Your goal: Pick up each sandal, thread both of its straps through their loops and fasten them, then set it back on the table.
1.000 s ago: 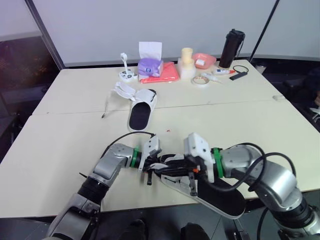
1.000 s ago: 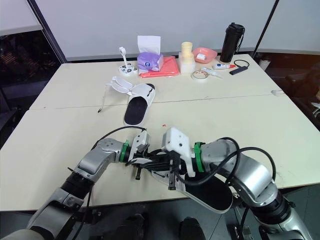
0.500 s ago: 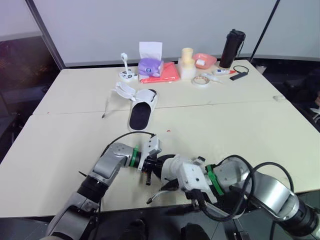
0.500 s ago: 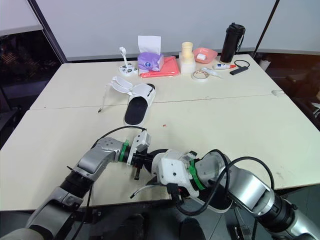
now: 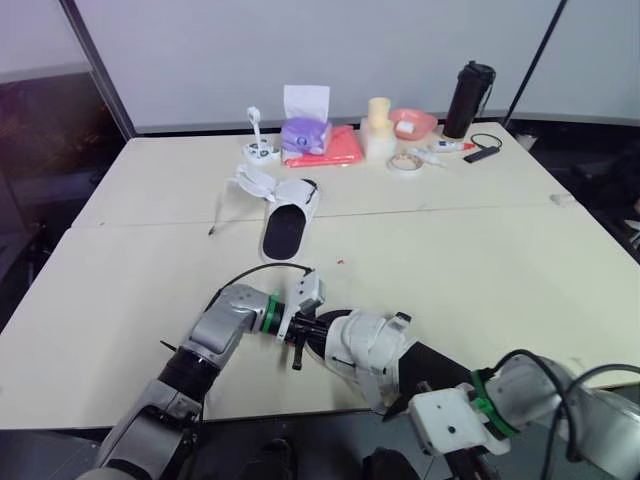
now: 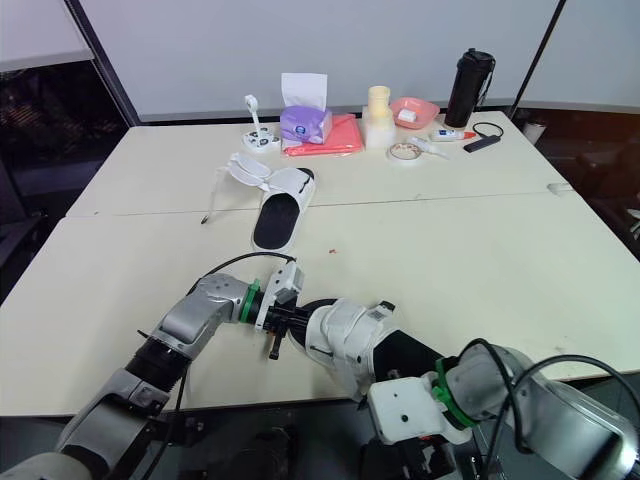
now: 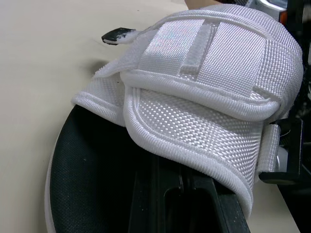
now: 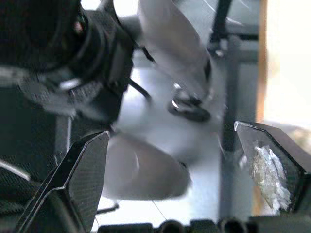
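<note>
The near sandal (image 5: pixel 365 343), black-soled with white woven straps folded over its top, lies at the table's front edge, its heel end (image 5: pixel 440 362) jutting past the edge. My left gripper (image 5: pixel 300 335) is shut on its toe-side end; in the left wrist view the fingers (image 7: pixel 167 204) reach in under the white upper (image 7: pixel 209 82). My right gripper (image 8: pixel 180 170) stands open, holding nothing, out past the table's front edge, and its wrist (image 5: pixel 447 425) hangs over the sandal's heel. A second sandal (image 5: pixel 285 228) lies farther back with its straps (image 5: pixel 255 183) loose and splayed.
Along the far edge stand a purple tissue box (image 5: pixel 303 133), a red cloth (image 5: pixel 328 148), a cream cylinder (image 5: pixel 378 125), a pink bowl (image 5: pixel 412 122), a tape roll (image 5: pixel 403 161) and a black bottle (image 5: pixel 460 100). Bare tabletop (image 5: pixel 470 260) lies to the right.
My right gripper has let go of the near sandal, opened wide and moved down and out past the table's front edge. The sandal stays in the left gripper, its straps now folded over.
</note>
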Controlling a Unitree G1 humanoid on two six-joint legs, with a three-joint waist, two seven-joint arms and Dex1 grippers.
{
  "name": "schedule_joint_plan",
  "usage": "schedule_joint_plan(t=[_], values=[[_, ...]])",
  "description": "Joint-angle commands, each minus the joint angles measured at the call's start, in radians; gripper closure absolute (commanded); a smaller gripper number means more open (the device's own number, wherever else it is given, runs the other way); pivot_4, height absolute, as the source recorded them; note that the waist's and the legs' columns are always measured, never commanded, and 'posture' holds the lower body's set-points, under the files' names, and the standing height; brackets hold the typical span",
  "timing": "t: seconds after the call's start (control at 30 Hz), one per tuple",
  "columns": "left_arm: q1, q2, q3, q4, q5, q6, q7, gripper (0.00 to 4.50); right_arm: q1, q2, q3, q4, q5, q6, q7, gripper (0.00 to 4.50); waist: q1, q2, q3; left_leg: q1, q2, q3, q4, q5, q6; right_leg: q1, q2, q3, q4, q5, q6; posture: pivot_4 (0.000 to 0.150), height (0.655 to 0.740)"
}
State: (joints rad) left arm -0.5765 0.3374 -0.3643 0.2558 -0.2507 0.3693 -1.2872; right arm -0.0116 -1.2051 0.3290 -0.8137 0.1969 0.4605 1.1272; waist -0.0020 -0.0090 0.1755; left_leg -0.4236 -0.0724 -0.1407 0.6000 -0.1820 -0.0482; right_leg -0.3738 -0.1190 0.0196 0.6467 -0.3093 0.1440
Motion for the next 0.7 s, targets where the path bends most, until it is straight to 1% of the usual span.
schedule_joint_plan(t=[0.03, 0.17, 0.27, 0.33, 0.5, 0.63, 0.7], values=[[0.006, -0.016, -0.025, 0.038, 0.031, -0.009, 0.014, 4.5, 0.074, -0.008, -0.123, -0.054, 0.017, 0.007, -0.043, 0.02, 0.011, 0.0, 0.0, 0.0, 0.0, 0.0, 0.0, 0.0, 0.0, 0.0, 0.0, 0.0, 0.0, 0.0, 0.0, 0.15, 0.7344], [-0.002, -0.036, -0.027, 0.06, 0.035, -0.026, 0.017, 4.5, 0.15, 0.049, -0.339, -0.037, 0.151, 0.111, -0.071, 0.02, 0.019, 0.0, 0.0, -0.002, 0.0, 0.0, 0.003, 0.0, 0.0, 0.0, -0.001, 0.0, -0.001, 0.0, 0.0, 0.15, 0.7344], [-0.008, -0.047, -0.03, 0.08, 0.039, -0.045, 0.016, 4.5, 0.15, 0.098, -0.472, -0.015, 0.265, 0.222, -0.09, 0.02, 0.018, -0.001, 0.0, -0.002, 0.0, 0.0, 0.007, -0.001, 0.001, 0.002, -0.001, 0.0, -0.001, 0.0, -0.001, 0.15, 0.7344], [-0.011, -0.056, -0.03, 0.092, 0.042, -0.056, 0.018, 4.5, 0.144, 0.117, -0.533, -0.001, 0.327, 0.285, -0.099, 0.02, 0.019, -0.001, 0.0, -0.002, 0.0, 0.0, 0.01, -0.001, 0.002, 0.003, -0.001, 0.0, -0.001, 0.0, -0.001, 0.15, 0.7344], [-0.012, -0.073, -0.028, 0.107, 0.046, -0.078, 0.024, 4.5, 0.087, 0.167, -0.523, 0.069, 0.349, 0.342, -0.173, 0.02, 0.022, 0.0, 0.0, -0.002, -0.001, 0.0, 0.011, -0.002, 0.003, 0.004, -0.001, 0.0, -0.001, -0.001, -0.003, 0.15, 0.7344], [-0.012, -0.084, -0.014, 0.108, 0.045, -0.084, 0.038, 4.5, 0.015, 0.238, -0.486, 0.12, 0.439, 0.441, -0.21, 0.02, 0.02, -0.001, 0.0, -0.002, -0.001, 0.0, 0.011, -0.002, 0.003, 0.004, -0.001, -0.001, -0.001, -0.001, -0.003, 0.15, 0.7344], [-0.011, -0.087, -0.008, 0.107, 0.046, -0.084, 0.045, 4.5, -0.005, 0.249, -0.478, 0.13, 0.468, 0.478, -0.217, 0.02, 0.019, -0.001, 0.0, -0.002, -0.001, 0.0, 0.011, -0.002, 0.003, 0.004, -0.001, -0.001, -0.001, -0.001, -0.003, 0.15, 0.7344]])
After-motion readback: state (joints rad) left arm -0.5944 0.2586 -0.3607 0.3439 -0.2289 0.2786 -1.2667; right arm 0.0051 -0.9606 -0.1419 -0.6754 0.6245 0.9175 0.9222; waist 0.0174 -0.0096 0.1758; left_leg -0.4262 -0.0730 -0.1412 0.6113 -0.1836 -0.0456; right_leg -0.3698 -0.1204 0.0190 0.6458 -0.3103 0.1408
